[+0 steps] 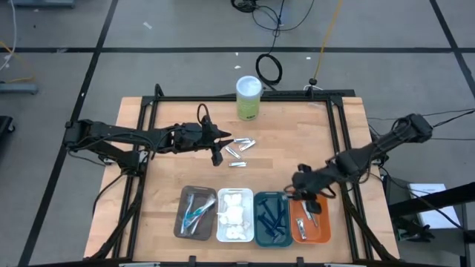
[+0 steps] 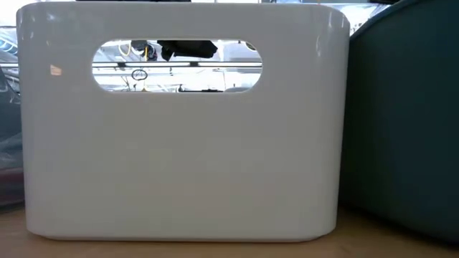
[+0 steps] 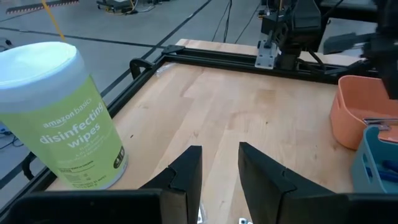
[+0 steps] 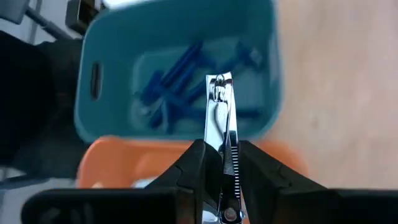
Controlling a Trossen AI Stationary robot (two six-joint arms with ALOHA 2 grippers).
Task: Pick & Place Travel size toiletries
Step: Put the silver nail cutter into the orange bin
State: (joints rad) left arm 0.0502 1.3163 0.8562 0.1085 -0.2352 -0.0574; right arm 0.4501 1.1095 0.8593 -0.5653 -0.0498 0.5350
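Trays in a row along the counter's (image 1: 163, 170) near edge: brown (image 1: 180, 220) with toothbrushes (image 1: 194, 213), white (image 1: 221, 236) with soft wads (image 1: 234, 215), teal (image 1: 259, 236) with blue razors (image 1: 273, 216), orange (image 1: 326, 230) with silver tools. Right gripper (image 1: 310, 205) poised over the orange tray, fingers (image 4: 194, 163) clamped on a nail clipper (image 4: 222, 118), long axis pointing out in line with them, teal tray just beside. Farther off, four more silver clippers (image 1: 240, 150) loose mid-counter, just beside the left gripper (image 1: 220, 144), fingers (image 3: 186, 177) slightly parted, holding nothing; clearly the nearer arm. Farthest, wipes canister (image 1: 249, 98).
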